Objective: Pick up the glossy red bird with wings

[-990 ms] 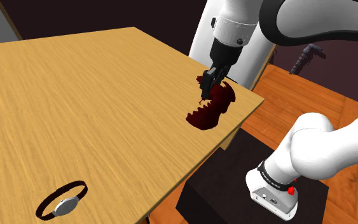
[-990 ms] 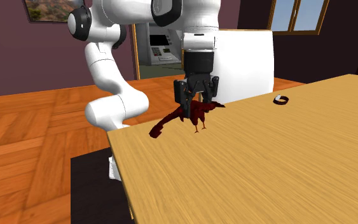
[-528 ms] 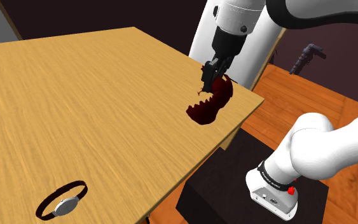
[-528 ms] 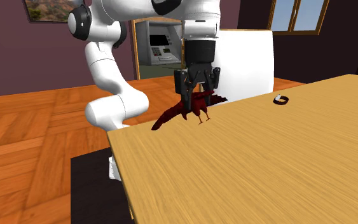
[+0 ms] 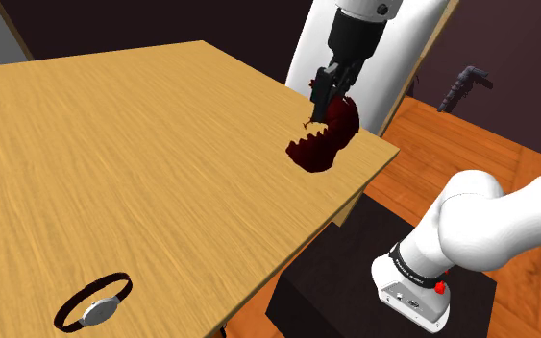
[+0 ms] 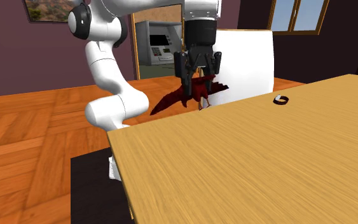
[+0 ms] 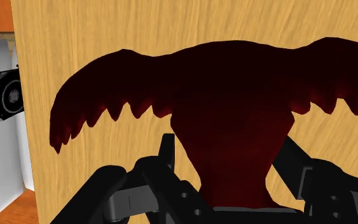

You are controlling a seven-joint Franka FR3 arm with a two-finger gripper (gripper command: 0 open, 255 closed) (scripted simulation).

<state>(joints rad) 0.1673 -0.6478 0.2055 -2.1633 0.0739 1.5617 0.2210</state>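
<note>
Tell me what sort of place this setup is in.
Probably a room in a house: a wooden floor, dark purple walls with a wood-framed window, and a light wooden table. A cash-machine-like kiosk in the background is unusual.

The table (image 5: 114,144) has a light wooden top with long grain. A watch (image 5: 98,309) with a black strap and grey face lies flat near one corner. In the second exterior view, a small dark ring by the far edge is probably that watch.
</note>
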